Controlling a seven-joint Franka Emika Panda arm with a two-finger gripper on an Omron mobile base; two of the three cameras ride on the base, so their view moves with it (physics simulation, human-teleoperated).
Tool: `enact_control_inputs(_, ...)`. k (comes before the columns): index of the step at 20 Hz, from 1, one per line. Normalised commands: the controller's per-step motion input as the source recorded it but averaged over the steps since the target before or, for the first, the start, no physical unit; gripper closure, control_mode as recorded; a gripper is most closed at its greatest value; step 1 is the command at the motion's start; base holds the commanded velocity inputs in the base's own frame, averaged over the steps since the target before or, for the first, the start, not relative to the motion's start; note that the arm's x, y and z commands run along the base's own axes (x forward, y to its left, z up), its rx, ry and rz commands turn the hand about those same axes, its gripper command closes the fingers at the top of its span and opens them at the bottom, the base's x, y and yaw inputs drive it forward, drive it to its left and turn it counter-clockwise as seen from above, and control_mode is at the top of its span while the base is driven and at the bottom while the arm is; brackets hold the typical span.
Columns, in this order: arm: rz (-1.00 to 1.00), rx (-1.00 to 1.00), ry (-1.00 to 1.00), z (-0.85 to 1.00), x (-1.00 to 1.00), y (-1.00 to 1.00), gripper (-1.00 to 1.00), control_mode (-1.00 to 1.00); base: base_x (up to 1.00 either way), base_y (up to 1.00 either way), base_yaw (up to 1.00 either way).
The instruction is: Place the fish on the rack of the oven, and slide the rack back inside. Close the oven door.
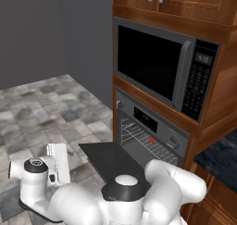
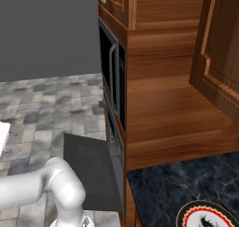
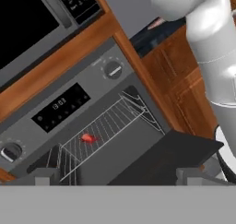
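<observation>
Fish on the rack, oven door hanging open, jaws released and holding nothing.

Along the bottom of the hand view, the jaws [image 3: 117, 173] are spread wide, both dark tips apart with empty air between them. Just ahead of them sits the open oven [image 1: 152, 131], with its control strip of round knobs and dark display above the cavity. The rack [image 3: 99, 133] sits level in the cavity mouth beyond the jaws, and the little red-orange fish [image 3: 87, 138] lies on its wires, left of centre in the hand view. The oven door [image 1: 113, 161] is folded down flat, a dark panel jutting toward the jaws. Above is the microwave [image 1: 162, 69]; in the right base view, a dark marble bench [image 2: 186, 186] carries a round plate [image 2: 207, 216].
</observation>
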Motion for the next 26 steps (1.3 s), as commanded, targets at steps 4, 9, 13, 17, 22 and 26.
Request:
enact_control_inputs(4,0.00,-0.02,0.18,-0.68,0.17,-0.11,-1.00,-1.00,0.00,0.00,0.00)
enact_control_inputs(9,0.00,0.00,0.22,-0.59,0.34,0.00,-1.00,-1.00,0.00,0.00,0.00)
enact_control_inputs(13,0.01,0.00,0.29,-0.55,0.23,-0.13,-1.00,-1.00,0.00,0.00,0.00)
enact_control_inputs(17,0.00,-0.01,0.30,-0.57,0.25,-0.19,-1.00,-1.00,0.00,0.00,0.00)
enact_control_inputs(22,0.00,-0.13,0.29,-0.59,0.25,-0.08,-1.00,-1.00,0.00,0.00,0.00)
enact_control_inputs(26,0.03,-0.12,0.28,-0.52,0.38,-0.12,-1.00,-1.00,0.00,0.00,0.00)
